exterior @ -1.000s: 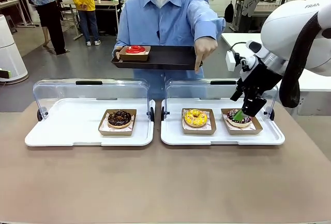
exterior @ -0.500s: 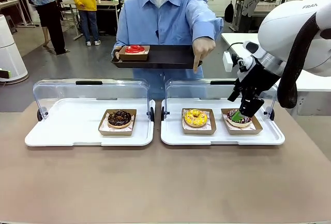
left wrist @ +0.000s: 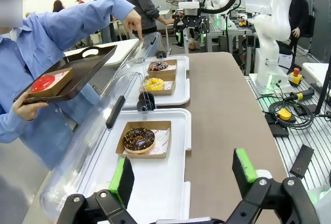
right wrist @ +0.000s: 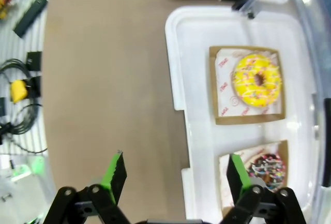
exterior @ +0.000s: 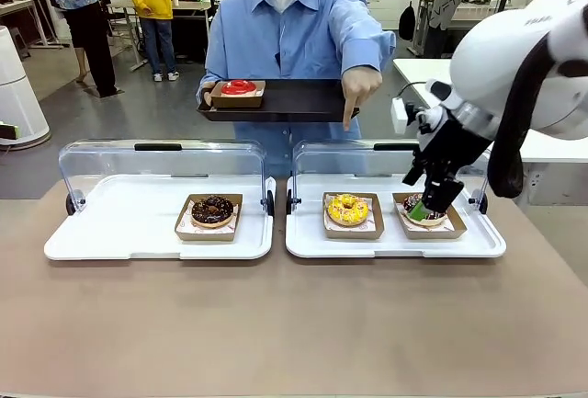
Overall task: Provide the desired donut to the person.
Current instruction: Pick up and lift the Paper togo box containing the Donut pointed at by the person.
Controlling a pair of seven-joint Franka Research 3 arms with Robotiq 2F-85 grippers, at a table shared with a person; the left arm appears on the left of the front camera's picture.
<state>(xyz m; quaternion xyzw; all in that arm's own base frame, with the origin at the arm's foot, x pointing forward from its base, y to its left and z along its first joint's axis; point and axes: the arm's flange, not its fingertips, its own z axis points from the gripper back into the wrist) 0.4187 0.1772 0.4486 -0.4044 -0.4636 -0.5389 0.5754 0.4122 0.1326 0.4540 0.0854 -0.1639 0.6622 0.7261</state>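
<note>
Three donuts are sitting on the counter (exterior: 294,324), a fourth on the person's black tray (exterior: 303,102). A hand (exterior: 361,85) is pointing down at the round yellow donut (exterior: 347,209), lying flat, hole up, mid-counter. The right gripper (exterior: 425,209) is hovering wide open over the sprinkled donut (exterior: 411,203) to its right, the left gripper (left wrist: 183,168) gaping too.

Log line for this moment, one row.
right pincer: open, near rightmost donut | left pincer: open, empty | person's hand: pointing toward yellow donut | handover: not yet

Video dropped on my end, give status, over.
Left gripper open, empty. Right gripper open, by sprinkled chocolate donut. Person's hand points toward yellow donut. Nothing blocking.
</note>
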